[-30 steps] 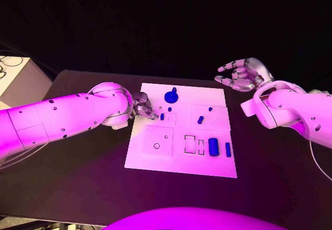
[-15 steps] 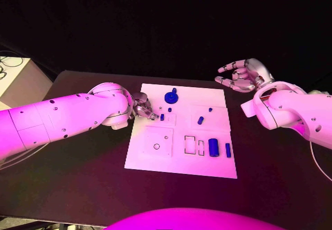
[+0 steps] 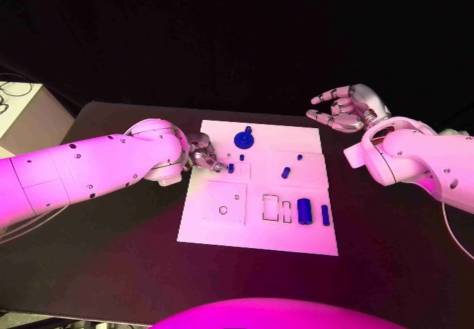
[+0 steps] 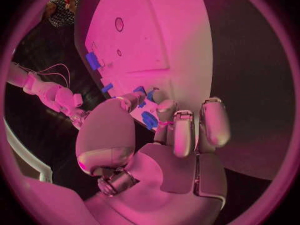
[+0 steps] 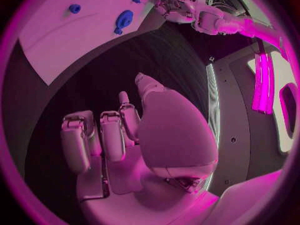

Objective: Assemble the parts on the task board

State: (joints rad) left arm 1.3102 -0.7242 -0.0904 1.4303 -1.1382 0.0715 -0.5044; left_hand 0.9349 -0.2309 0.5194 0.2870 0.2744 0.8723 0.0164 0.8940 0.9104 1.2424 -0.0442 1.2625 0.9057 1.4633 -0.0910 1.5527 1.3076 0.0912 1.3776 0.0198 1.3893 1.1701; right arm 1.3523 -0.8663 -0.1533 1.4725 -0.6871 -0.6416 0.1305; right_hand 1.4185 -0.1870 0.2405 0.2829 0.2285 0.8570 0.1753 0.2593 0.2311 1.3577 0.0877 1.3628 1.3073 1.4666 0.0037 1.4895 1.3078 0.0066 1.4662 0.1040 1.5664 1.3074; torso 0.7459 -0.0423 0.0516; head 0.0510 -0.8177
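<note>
Left hand (image 3: 205,156) looks pinched on a small blue part (image 3: 230,167) at the board (image 3: 257,233); lower it straight, gently. Right hand (image 3: 346,107) hangs spread, holding nothing.

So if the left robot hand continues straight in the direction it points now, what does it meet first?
Probably the small blue part at its fingertips; the left robot hand points nearly straight down at the task board. Whether it already touches is unclear.
</note>
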